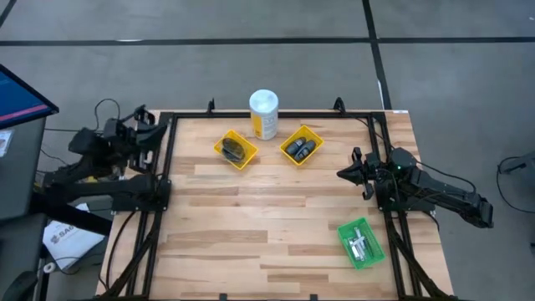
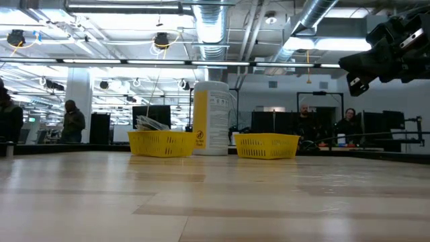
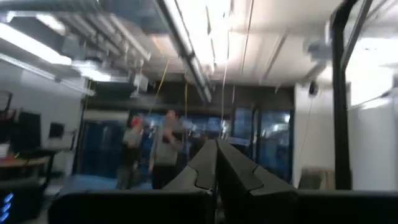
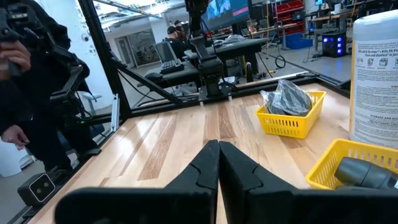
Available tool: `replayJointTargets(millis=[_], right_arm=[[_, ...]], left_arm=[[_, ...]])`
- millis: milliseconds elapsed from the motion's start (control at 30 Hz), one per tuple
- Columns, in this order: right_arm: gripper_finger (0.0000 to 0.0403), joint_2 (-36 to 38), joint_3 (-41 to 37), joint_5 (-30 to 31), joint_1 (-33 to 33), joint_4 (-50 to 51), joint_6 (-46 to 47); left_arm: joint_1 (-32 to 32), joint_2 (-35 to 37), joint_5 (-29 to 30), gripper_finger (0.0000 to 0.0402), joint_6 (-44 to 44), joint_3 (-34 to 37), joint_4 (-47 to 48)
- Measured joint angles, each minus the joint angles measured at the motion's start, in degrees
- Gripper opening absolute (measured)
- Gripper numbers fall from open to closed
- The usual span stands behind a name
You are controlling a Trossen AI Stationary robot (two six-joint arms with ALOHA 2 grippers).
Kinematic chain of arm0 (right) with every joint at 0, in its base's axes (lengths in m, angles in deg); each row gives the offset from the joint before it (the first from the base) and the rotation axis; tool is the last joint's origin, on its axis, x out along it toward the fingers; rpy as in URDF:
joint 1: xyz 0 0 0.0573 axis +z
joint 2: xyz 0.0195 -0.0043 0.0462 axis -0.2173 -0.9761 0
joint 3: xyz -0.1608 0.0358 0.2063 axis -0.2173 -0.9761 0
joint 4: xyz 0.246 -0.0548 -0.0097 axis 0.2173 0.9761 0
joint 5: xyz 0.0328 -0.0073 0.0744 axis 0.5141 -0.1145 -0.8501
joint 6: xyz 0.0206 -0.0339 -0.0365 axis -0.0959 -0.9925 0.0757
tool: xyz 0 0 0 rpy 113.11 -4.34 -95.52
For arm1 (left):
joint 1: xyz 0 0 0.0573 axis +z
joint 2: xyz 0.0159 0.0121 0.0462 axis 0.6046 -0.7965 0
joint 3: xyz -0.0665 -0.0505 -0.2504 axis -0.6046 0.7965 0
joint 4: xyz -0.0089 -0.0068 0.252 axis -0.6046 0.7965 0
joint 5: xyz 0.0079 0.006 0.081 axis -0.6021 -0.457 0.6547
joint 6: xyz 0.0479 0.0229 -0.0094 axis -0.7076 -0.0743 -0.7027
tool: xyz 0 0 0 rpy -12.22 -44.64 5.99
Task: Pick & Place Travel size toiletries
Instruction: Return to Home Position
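The travel size toiletries lie in trays. Dark discs in clear wrap (image 1: 236, 149) (image 4: 287, 98) fill one yellow tray (image 1: 224, 144). Dark oblong pieces (image 1: 301, 148) (image 4: 364, 172) lie in a second yellow tray (image 1: 314, 135). Tiny silver pieces (image 1: 359, 246) sit in a green tray (image 1: 373, 251) at the near right. My left gripper (image 1: 164, 127) (image 3: 216, 163) is shut and holds nothing; it stands at the table's far left corner, tipped up toward the room. My right gripper (image 1: 341, 173) (image 4: 219, 163) is shut, level, at the right side, pointing across the table.
A tall white canister with a white cap (image 1: 263, 114) (image 2: 211, 117) stands between the two yellow trays at the far edge. A black frame (image 1: 171, 159) runs along the table's sides. People stand in the room beyond. Bare wood (image 1: 267, 217) spans the table's middle and near left.
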Motion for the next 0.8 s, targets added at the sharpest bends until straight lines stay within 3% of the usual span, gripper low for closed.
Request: replayJointTargets(millis=[200,467,800], right_arm=[[0.0,0.0,0.0,0.0,0.0,0.0,0.0],[0.0,0.0,0.0,0.0,0.0,0.0,0.0],[0.0,0.0,0.0,0.0,0.0,0.0,0.0]], left_arm=[[0.0,6.9,-4.8,0.0001,-4.2,6.6,4.4],[0.0,18.7,-5.1,0.0001,-0.1,19.8,4.2],[0.0,16.6,-8.8,0.0001,0.0,29.3,3.9]])
